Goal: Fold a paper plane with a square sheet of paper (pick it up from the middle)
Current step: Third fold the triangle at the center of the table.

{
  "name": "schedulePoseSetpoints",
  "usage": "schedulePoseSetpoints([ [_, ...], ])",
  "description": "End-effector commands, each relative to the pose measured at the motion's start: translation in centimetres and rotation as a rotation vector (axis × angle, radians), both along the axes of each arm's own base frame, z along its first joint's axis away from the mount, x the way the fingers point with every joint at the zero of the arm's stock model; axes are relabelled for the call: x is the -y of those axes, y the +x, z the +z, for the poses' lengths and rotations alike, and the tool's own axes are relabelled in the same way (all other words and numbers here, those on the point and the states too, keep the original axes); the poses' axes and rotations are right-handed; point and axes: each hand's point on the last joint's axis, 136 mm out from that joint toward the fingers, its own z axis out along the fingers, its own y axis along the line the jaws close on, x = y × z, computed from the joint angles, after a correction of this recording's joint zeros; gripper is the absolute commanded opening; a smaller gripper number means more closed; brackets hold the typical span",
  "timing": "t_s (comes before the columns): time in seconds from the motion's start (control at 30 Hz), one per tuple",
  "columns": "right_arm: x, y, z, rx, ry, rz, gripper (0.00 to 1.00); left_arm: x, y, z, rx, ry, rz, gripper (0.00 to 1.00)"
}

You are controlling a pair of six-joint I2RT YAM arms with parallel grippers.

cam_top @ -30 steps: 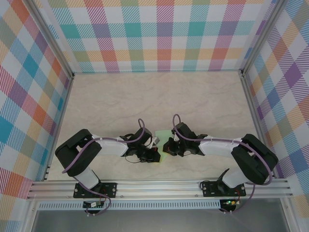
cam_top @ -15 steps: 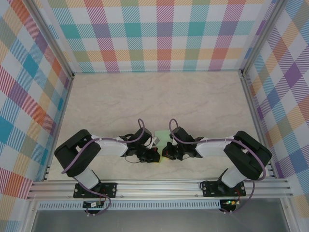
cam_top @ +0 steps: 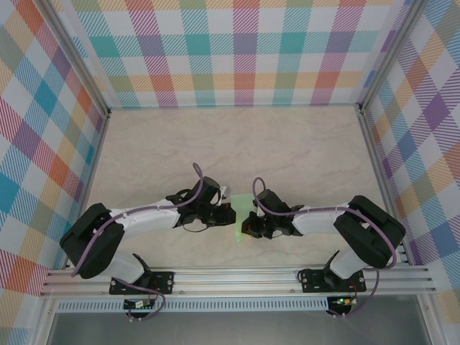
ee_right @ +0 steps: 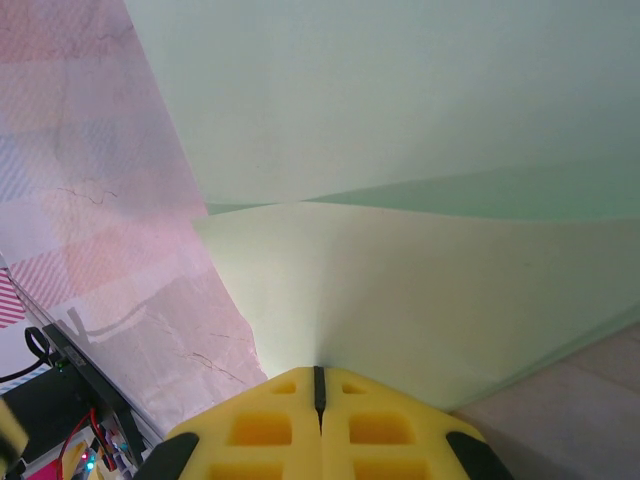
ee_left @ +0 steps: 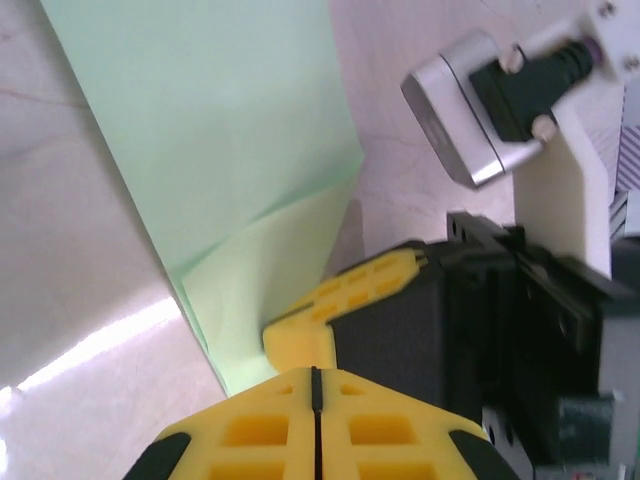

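Left gripper has its 2 yellow fingers pressed together, tips at the edge of the thin pale-green square sheet of paper. I cannot tell if they pinch it. Right gripper is clamped on the sheet's creased lower flap. The sheet sits mid-table, close to the near edge of the marble-patterned table.

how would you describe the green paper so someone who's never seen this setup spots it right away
On the pale marbled table, look near the front, where the left gripper and right gripper meet tip to tip. Between them lies the square sheet of paper, a flap folded over; its plain pale green stands out against the black grippers and beige marble.
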Motion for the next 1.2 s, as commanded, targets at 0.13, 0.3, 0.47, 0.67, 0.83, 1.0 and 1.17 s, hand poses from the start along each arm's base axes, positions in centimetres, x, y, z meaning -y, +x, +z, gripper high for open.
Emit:
schedulePoseSetpoints([
  [0.13, 1.9, -1.1, -2.0, -0.028, -0.099, -0.002, 0.05, 1.3, 2.4, -1.6, -0.026, 0.029, 0.037, 0.07],
  [0.3, 1.8, -1.0, -1.8, -0.027, -0.095, -0.001, 0.06, 1.4, 2.1, -3.3, -0.069, 0.045, 0.026, 0.06],
  [0.47, 1.7, -0.9, -1.7, -0.026, -0.093, -0.003, 0.06, 0.8, 1.4, -4.2, -0.081, 0.057, 0.023, 0.06],
  [0.67, 0.5, -0.5, -0.5, -0.017, -0.047, 0.011, 0.07, -0.4, 1.0, -6.2, -0.101, 0.142, 0.023, 0.06],
  [0.83, -0.3, -0.2, 1.8, 0.021, 0.004, 0.017, 0.07, -1.0, 0.0, -8.1, -0.153, 0.170, 0.015, 0.03],
  [1.0, -1.0, -0.7, 3.2, 0.042, 0.040, 0.039, 0.08, -1.6, -0.6, -8.6, -0.162, 0.178, 0.019, 0.03],
  [1.17, -1.2, -1.3, 2.2, 0.012, 0.030, 0.046, 0.09, -1.8, -0.5, -8.4, -0.150, 0.186, 0.021, 0.03],
])
